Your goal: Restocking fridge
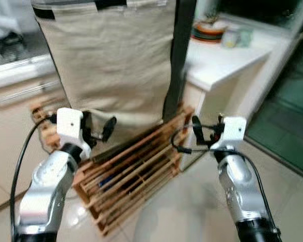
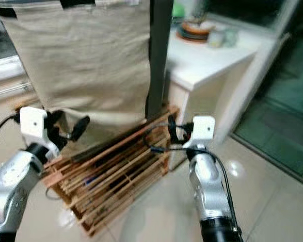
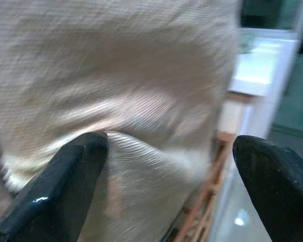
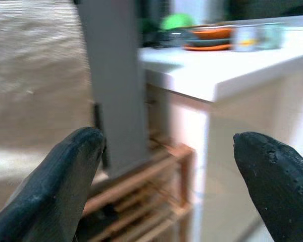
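A grey fridge with a beige cloth over its front stands upright on a slatted wooden rack point(image 1: 136, 174) that sits on the pale tiled floor point(image 1: 192, 212). The cloth has a dark band near its top edge, and the fridge's dark edge runs along its right side. The rack looks tilted in the head views and holds some dark items between its slats, too blurred to name.

The left gripper point(image 1: 102, 132) is raised in front of the lower left part of the fridge, very near the cloth; its jaws are spread, and in the left wrist view the cloth's wrinkled fabric point(image 3: 141, 101) lies between the two black fingers point(image 3: 65, 186). Whether a finger touches the cloth cannot be told.

The right gripper point(image 1: 202, 132) is held up to the right of the rack, near its upper right corner and in front of a white counter point(image 1: 217, 63). Its jaws are also spread and hold nothing; the right wrist view looks between the fingers point(image 4: 55, 186) toward the fridge's edge, the rack and the counter's edge.

On the counter's far end sit a stack of plates point(image 1: 208, 31) with orange rims and a small pale cup point(image 1: 231, 37) just beside it. A white cabinet front point(image 1: 17, 91) runs behind the left arm, and a dark glass door point(image 1: 288, 116) stands on the right.
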